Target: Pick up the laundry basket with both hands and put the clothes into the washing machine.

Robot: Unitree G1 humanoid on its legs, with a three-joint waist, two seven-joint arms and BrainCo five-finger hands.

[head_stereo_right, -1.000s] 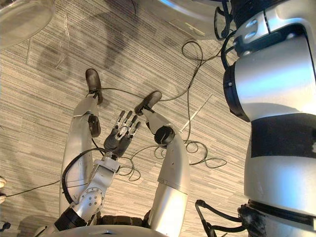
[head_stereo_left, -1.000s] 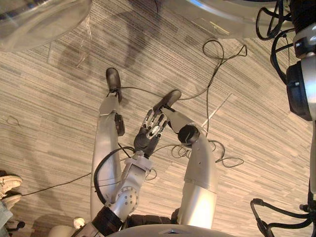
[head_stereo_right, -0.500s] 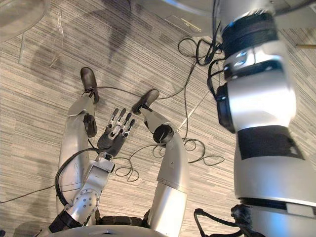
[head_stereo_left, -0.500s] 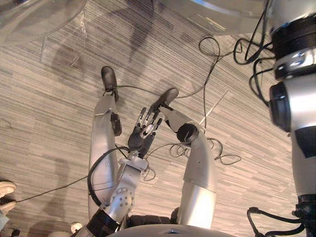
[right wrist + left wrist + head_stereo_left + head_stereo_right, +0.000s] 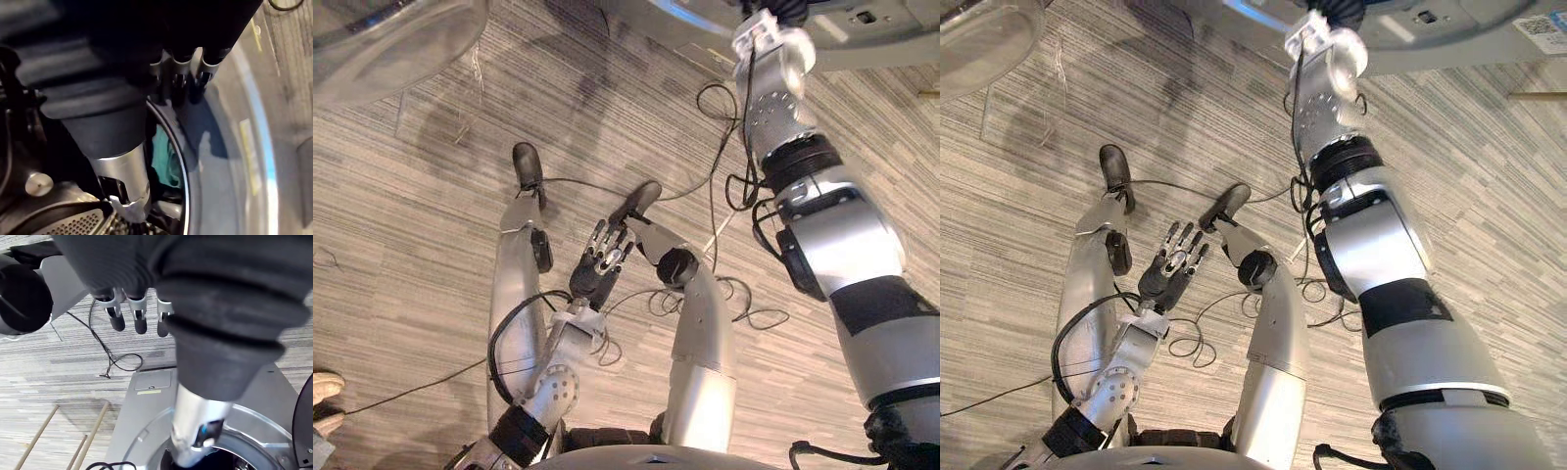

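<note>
Right hand [image 5: 182,66] hangs at the mouth of the washing machine [image 5: 146,431], its fingers straight and loose with nothing in them. Just past those fingers a teal cloth [image 5: 165,157] lies inside the drum, behind the round door rim [image 5: 183,169], with perforated metal [image 5: 73,225] showing deeper in. From the head views the right arm reaches away to the far side of the scene, where the machine's pale grey body [image 5: 675,18] stands on the floor. The left hand [image 5: 595,276] is held low and near, in the middle of the scene, palm up with its fingers spread and straight, empty as well. Under everything runs a floor [image 5: 411,215] of grey-beige covering with fine streaks laid in bands. At the far left a round, clear-walled object [image 5: 401,34] sits by the machine; whether it is a door or a tub cannot be told. Three thin wooden rods [image 5: 36,443] slant across the floor beside the machine's front. A person's pale shoe [image 5: 325,387] shows at the near left edge.
</note>
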